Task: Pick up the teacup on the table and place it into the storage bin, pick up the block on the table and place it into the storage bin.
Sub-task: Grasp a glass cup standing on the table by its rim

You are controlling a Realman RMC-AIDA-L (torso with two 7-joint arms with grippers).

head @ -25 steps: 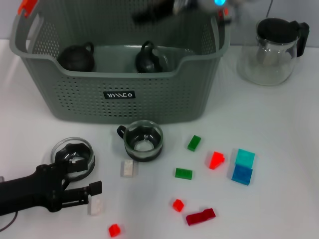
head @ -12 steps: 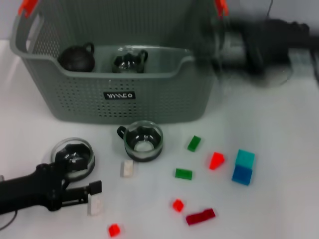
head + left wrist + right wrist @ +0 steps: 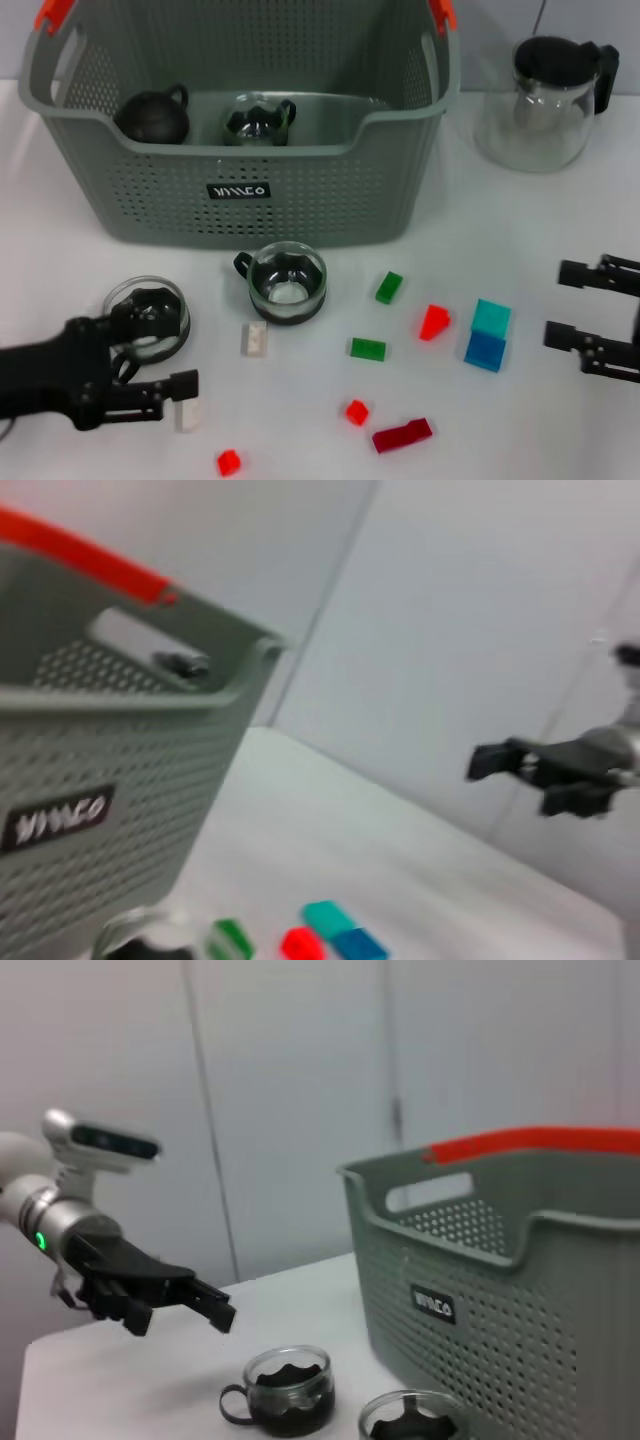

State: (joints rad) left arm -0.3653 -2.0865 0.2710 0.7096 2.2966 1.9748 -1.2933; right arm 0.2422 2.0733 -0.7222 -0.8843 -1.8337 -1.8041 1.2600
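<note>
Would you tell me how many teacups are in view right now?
4: two in the storage bin, a dark teacup and a glass one; two on the table. More may be hidden.

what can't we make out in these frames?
- Storage bin floor: near wall hides it in the head view, beyond the two teacups.
- Label lettering: too small in the head view.
- Left gripper: its arm runs off the head view's left edge.
- Right gripper: wrist cut by the right edge.
- Left wrist view: blurred; cup and blocks cropped at the bottom edge.
</note>
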